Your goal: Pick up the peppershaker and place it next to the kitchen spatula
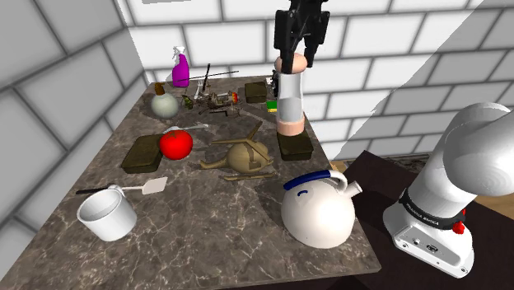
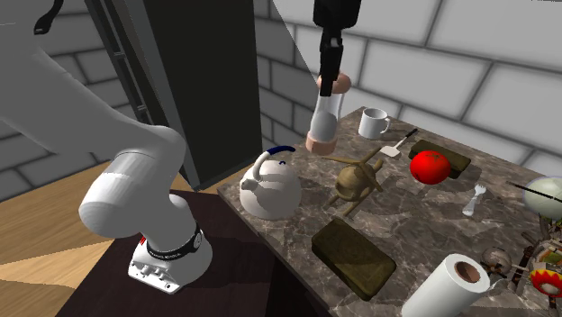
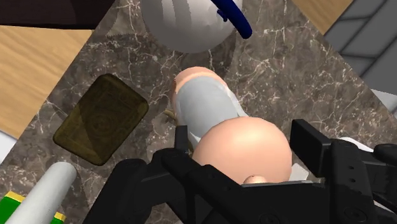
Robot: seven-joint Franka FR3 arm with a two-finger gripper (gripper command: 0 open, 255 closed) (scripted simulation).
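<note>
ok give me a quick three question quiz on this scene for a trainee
1. True or false: the tool is open and empty.
2. The kettle has a handle that is: A red, B blue, C green.
3. Which white vessel sits nearest the spatula?
Key: 1 false, it is shut on the pepper shaker, which hangs above the table. 2 B. 3 the mug.

Pink-capped, clear-bodied peppershaker hangs upright high above the tabletop; black-handled white spatula lies flat on it.
</note>
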